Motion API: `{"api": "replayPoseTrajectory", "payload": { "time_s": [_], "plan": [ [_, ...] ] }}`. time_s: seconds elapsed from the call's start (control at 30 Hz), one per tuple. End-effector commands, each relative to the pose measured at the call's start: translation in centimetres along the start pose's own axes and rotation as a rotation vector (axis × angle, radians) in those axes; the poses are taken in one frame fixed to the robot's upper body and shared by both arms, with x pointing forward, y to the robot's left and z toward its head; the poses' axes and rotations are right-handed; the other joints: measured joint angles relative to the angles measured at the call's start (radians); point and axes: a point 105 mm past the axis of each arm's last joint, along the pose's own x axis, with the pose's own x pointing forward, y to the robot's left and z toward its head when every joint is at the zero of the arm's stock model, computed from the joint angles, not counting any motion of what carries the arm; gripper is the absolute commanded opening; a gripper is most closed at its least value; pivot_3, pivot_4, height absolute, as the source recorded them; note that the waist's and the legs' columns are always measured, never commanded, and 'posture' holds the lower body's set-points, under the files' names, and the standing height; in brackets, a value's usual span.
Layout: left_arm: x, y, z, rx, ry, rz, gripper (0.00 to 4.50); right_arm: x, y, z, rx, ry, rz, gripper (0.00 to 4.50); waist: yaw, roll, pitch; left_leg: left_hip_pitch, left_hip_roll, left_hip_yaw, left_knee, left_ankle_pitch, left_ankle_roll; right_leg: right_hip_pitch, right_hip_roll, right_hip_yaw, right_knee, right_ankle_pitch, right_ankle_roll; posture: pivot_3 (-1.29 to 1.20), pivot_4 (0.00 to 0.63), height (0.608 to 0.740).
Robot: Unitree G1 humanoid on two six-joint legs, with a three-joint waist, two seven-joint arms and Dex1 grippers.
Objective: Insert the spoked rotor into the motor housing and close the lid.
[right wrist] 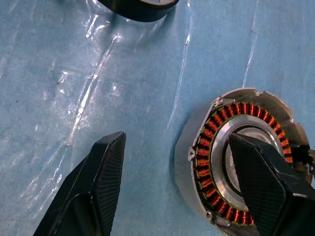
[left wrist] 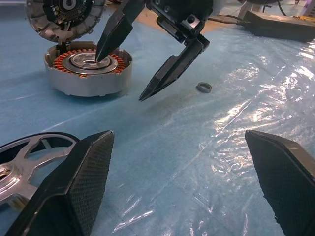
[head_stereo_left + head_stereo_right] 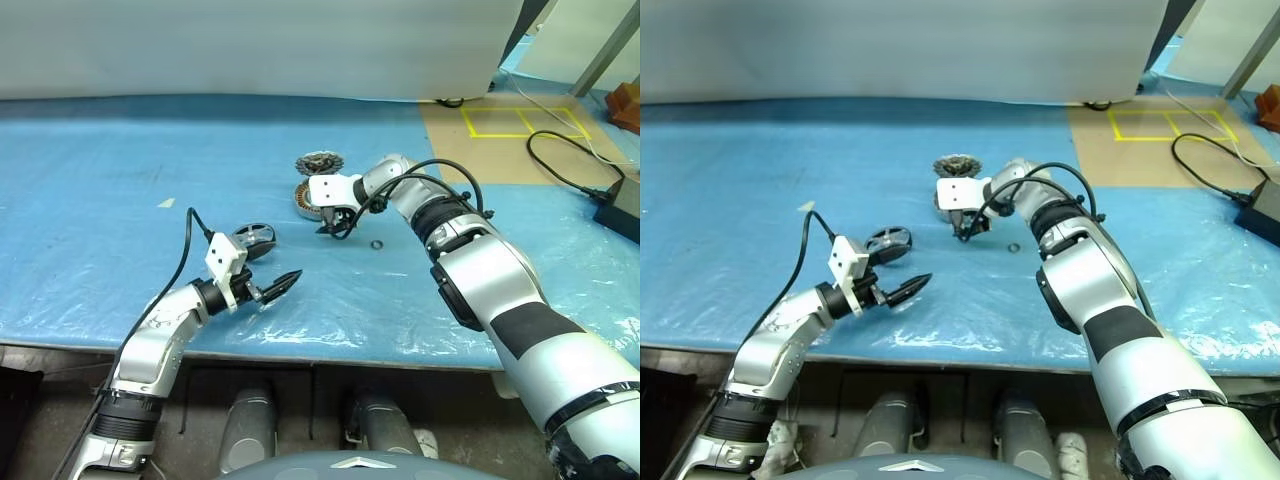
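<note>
— Why does the right end effector hang there over the housing?

— I think it is lining up. Its two fingers are spread and carry nothing. One tip reaches down at the centre hole, inside the copper windings, and the other is outside the wall, over the blue sheet.

— And the rotor?

— It is on the blue sheet, beside the left end effector. It is not yet inserted, so to my eye the task is at its beginning.

— The left end effector?

— It is spread wide and empty, held level close to the worktop's front edge. The rotor lies just beside it, probably for later.

— Is there room to move?

— Plenty on the left and behind. A small ring lies near the right arm, and I would take care not to sweep it.
</note>
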Motion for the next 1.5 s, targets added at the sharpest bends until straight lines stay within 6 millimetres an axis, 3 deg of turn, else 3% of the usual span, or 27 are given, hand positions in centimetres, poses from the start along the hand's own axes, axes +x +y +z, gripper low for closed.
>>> {"api": "replayPoseTrajectory", "payload": {
  "time_s": [0.03, 0.1, 0.2, 0.5, 0.83, 1.03, 1.17, 1.3, 1.5],
  "plan": [
    [0.0, -0.4, 1.1, 0.033, -0.03, -0.014, 4.5, -0.1, -0.2, 0.0, 0.002, 0.0, -0.013, 3.53, 0.0, 0.0, 0.0, 0.0, 0.0, 0.0, 0.0, 0.0, 0.0, 0.0, 0.0, 0.0, 0.0, 0.0, 0.0, 0.0, 0.15, 0.74],
    [0.0, -0.4, 1.1, 0.034, -0.03, -0.015, 4.5, -0.1, -0.2, 0.0, 0.005, 0.001, -0.011, 3.53, 0.0, 0.0, 0.0, 0.0, 0.0, 0.0, 0.0, 0.0, 0.0, 0.0, 0.0, 0.0, 0.0, 0.0, 0.0, 0.0, 0.15, 0.74],
    [0.0, -0.4, 1.1, 0.033, -0.029, -0.014, 4.5, 0.0, 0.0, -0.1, 0.005, 0.006, -0.006, 2.97, 0.0, 0.0, 0.0, 0.0, 0.0, 0.0, 0.0, 0.0, 0.0, 0.0, 0.0, 0.0, 0.0, 0.0, 0.0, 0.0, 0.15, 0.74],
    [-0.1, -0.4, 1.1, 0.033, -0.029, -0.011, 4.5, 0.1, 0.2, -0.5, 0.003, 0.013, 0.0, 0.12, 0.0, 0.0, 0.0, 0.0, 0.0, 0.0, 0.0, 0.0, 0.0, 0.0, 0.0, 0.0, 0.0, 0.0, 0.0, 0.0, 0.15, 0.74],
    [0.1, -0.4, 1.2, 0.033, -0.032, -0.017, 4.5, -0.6, -0.2, 0.0, -0.04, 0.002, 0.006, 0.05, 0.0, 0.0, 0.0, 0.0, 0.0, 0.0, 0.0, 0.0, 0.0, 0.0, 0.0, 0.0, 0.0, 0.0, 0.0, 0.0, 0.15, 0.74],
    [0.3, -0.5, 1.1, 0.025, -0.031, -0.025, 4.5, -1.5, 0.2, 1.5, -0.102, -0.073, 0.106, 0.05, 0.0, 0.0, 0.0, 0.0, 0.0, 0.0, 0.0, 0.0, 0.0, 0.0, 0.0, 0.0, 0.0, 0.0, 0.0, 0.0, 0.15, 0.74],
    [0.5, -0.8, 1.1, 0.015, -0.037, -0.035, 4.5, -2.0, 2.1, 2.1, -0.085, -0.175, 0.255, 0.05, 0.0, 0.0, 0.0, 0.0, 0.0, 0.0, 0.0, 0.0, 0.0, 0.0, 0.0, 0.0, 0.0, 0.0, 0.0, 0.0, 0.15, 0.74],
    [0.7, -0.7, 1.1, 0.014, -0.037, -0.039, 4.5, -2.2, 5.1, 0.8, -0.114, -0.208, 0.396, 0.05, 0.003, 0.0, 0.0, -0.001, 0.001, 0.0, 0.0, 0.0, 0.0, 0.0, 0.0, 0.0, 0.0, 0.0, 0.0, 0.0, 0.15, 0.74],
    [0.8, -0.6, 1.0, 0.011, -0.032, -0.051, 4.5, -2.7, 7.5, 0.0, -0.058, -0.232, 0.433, 0.05, 0.003, 0.0, 0.0, 0.0, 0.001, 0.0, 0.003, 0.0, 0.001, 0.0, 0.0, 0.0, 0.001, 0.0, 0.0, 0.0, 0.15, 0.74]
  ]
}}
